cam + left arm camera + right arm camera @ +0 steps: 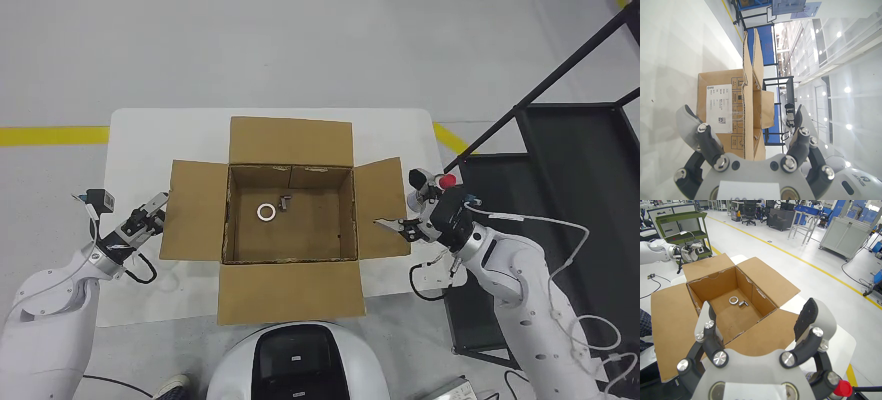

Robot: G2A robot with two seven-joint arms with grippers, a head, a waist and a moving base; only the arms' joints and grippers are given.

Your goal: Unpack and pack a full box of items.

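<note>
The ring [733, 300] lies flat on the floor of the open box [745, 283], hole up, toward the wall farthest from the robot. The small L-shaped bracket [742, 303] sits just beside it without touching. From the right gripper [758, 308], both pieces lie ahead of and below the fingers, past the outer edge of the spread flap the gripper hangs over and down inside the near wall. Its fingers stand wide apart and hold nothing. From the left gripper [742, 111], the pieces are beyond the labelled side wall and the flap, whose edge runs between its parted, empty fingers. That gripper sits low outside the box, over the table [140, 140]. In the top view the two grippers flank the box at much the same remove from the ring, so distance hardly decides it. Line of approach does, and the right arm looks better placed, since its camera already sees down into the opening. The ring has no long axis to suit. The bracket's longer leg would probably need the fingers turned across it.
</note>
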